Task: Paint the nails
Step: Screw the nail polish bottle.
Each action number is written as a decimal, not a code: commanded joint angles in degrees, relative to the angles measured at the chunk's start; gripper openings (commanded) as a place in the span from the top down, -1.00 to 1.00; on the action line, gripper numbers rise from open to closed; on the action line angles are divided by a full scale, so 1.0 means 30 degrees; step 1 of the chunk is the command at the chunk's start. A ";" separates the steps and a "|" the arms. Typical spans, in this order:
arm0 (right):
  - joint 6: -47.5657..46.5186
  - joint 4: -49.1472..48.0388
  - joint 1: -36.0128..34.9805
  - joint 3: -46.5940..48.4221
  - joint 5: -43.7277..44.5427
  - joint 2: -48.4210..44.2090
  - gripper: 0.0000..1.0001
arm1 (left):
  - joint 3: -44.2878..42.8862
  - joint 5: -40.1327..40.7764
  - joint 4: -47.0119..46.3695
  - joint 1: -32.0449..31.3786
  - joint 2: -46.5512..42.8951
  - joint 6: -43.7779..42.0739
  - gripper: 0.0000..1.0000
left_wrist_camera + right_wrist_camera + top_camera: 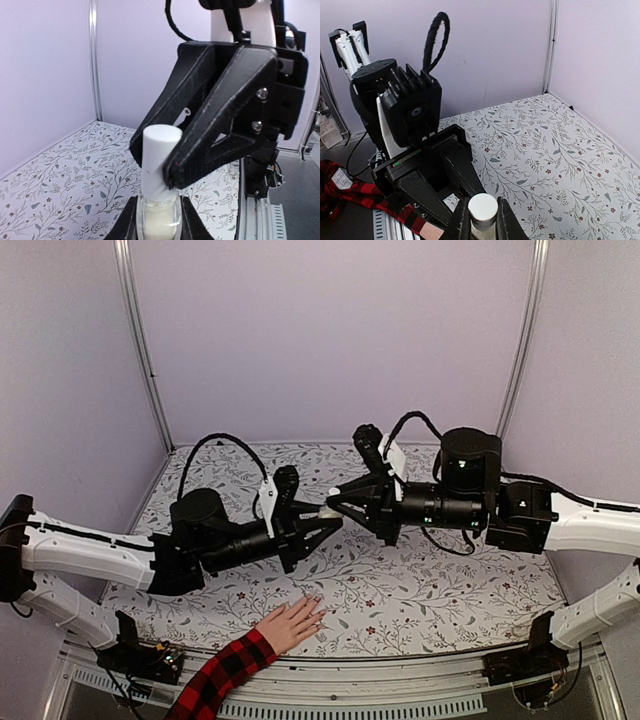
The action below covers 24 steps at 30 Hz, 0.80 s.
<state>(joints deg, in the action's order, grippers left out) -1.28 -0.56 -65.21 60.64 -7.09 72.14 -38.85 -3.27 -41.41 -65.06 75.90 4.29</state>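
A light-skinned hand [293,623] in a red-and-black plaid sleeve lies flat on the table at the near edge, fingers spread. Its nails [317,603] are tiny pale spots at the fingertips. Above the table's middle the two grippers meet tip to tip. My left gripper [322,519] [159,221] is shut on a small clear bottle [159,217] of pale liquid. My right gripper [333,499] [482,221] is shut on the bottle's white cap [157,157] [482,206], which sits slightly tilted on the bottle. The hand is below and in front of both grippers, apart from them.
The floral tablecloth [450,580] covers the table, with lilac walls behind and at both sides. A metal rail [400,680] runs along the near edge. Black cables loop over both arms. Part of the plaid sleeve [350,192] shows in the right wrist view.
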 commanded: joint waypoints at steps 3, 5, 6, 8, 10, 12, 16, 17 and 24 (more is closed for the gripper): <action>0.2657 -0.0312 -0.0368 -0.0966 0.2038 0.1396 0.95 | -0.1136 0.4620 -0.2835 0.0036 0.1241 -0.0527 1.00; 0.3164 -0.0593 -0.0353 -0.1009 0.2927 0.1730 0.95 | -0.1551 0.5382 -0.2903 -0.0048 0.1681 -0.0729 1.00; 0.3343 -0.0692 -0.0353 -0.0997 0.3226 0.1899 0.95 | -0.1749 0.5672 -0.2934 -0.0100 0.1906 -0.0842 1.00; 0.3687 -0.0887 -0.0375 -0.1023 0.3704 0.2231 0.95 | -0.2198 0.6409 -0.2954 -0.0245 0.2405 -0.1143 1.00; 0.3917 -0.1032 -0.0353 -0.0974 0.4125 0.2516 0.95 | -0.2658 0.7107 -0.2805 -0.0343 0.2936 -0.1372 1.00; 0.4110 -0.1059 -0.0353 -0.0912 0.4504 0.2814 0.94 | -0.3088 0.7730 -0.2667 -0.0439 0.3467 -0.1402 1.00; 0.4349 -0.1074 -0.0353 -0.0949 0.4956 0.3002 0.89 | -0.3444 0.8332 -0.2449 -0.0492 0.3815 -0.1388 1.00; 0.4351 -0.1122 -0.0353 -0.1001 0.4995 0.2953 0.88 | -0.3480 0.8440 -0.2368 -0.0492 0.3821 -0.1349 1.00; 0.4144 -0.1283 -0.0353 -0.1185 0.4931 0.2293 0.75 | -0.3316 0.8202 -0.1992 -0.0493 0.3678 -0.1263 1.00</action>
<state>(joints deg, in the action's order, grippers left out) 10.57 -7.77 -64.20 59.16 13.28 79.07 -45.71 20.60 -41.87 -66.28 88.05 1.02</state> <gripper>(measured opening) 0.156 0.214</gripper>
